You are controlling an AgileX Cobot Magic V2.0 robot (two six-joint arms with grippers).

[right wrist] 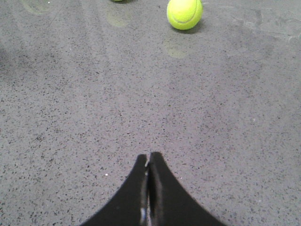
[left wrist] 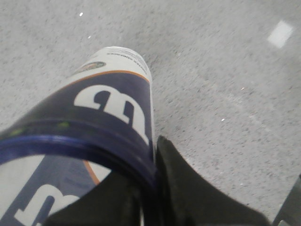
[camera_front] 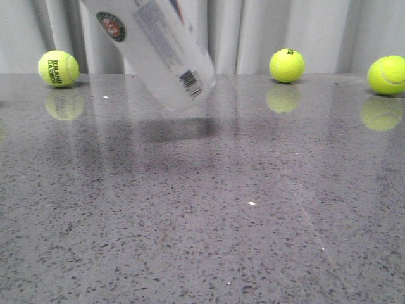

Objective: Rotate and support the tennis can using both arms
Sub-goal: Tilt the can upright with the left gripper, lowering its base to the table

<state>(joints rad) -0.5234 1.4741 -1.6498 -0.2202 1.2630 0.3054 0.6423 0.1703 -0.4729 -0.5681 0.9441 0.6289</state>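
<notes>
Left gripper (left wrist: pixel 150 197) is seen clamped on the navy rim of the tennis can (camera_front: pixel 158 44), held tilted above the speckled table (camera_front: pixel 202 221); support is judged outstanding, the right gripper (right wrist: pixel 148 162) being closed empty, apart from the can.

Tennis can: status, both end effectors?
Left end effector clamped on tennis can at navy rim, can tilted, off table. Right end effector shut, empty, over bare table. Nothing blocking.
</notes>
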